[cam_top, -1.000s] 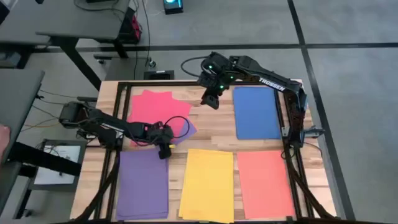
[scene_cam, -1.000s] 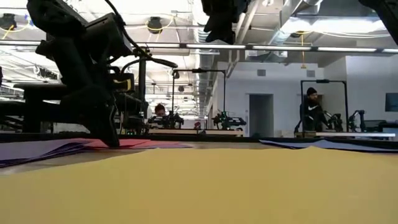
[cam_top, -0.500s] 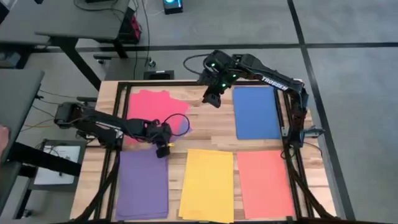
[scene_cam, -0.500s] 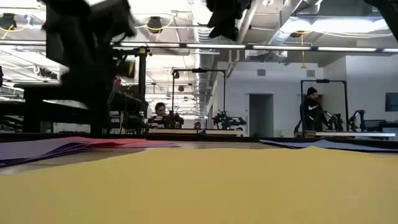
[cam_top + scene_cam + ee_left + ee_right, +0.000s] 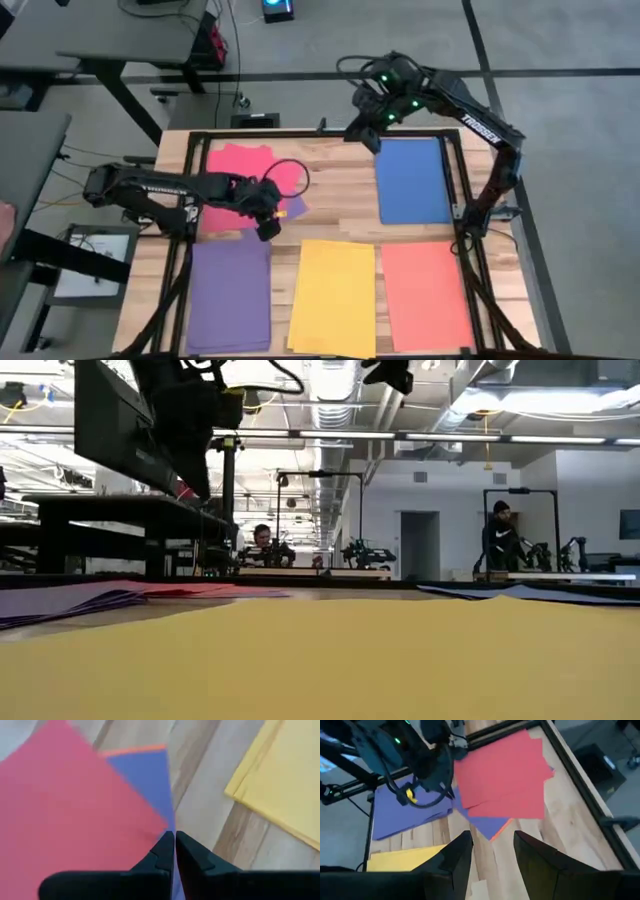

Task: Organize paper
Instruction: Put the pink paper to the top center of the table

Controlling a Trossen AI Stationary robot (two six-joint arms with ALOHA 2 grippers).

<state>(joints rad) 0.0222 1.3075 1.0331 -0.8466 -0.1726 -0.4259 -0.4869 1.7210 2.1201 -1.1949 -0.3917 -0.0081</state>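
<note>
High view first, from your left: the left gripper (image 5: 268, 228) hangs over the near edge of the unsorted red sheets (image 5: 243, 180), just beyond the purple stack (image 5: 230, 296). Your left wrist view shows its fingers (image 5: 167, 852) pressed together with nothing clearly held, above a purple sheet (image 5: 145, 772) with an orange sheet's edge (image 5: 135, 750) peeking out beneath the red. Next along the near edge of the table (image 5: 335, 205) lie the yellow stack (image 5: 333, 296) and the orange-red stack (image 5: 425, 293). Farther right, the blue stack (image 5: 412, 180) lies at the far side. The right gripper (image 5: 371, 140) hovers at its far left corner, fingers (image 5: 457, 860) spread apart and empty.
</note>
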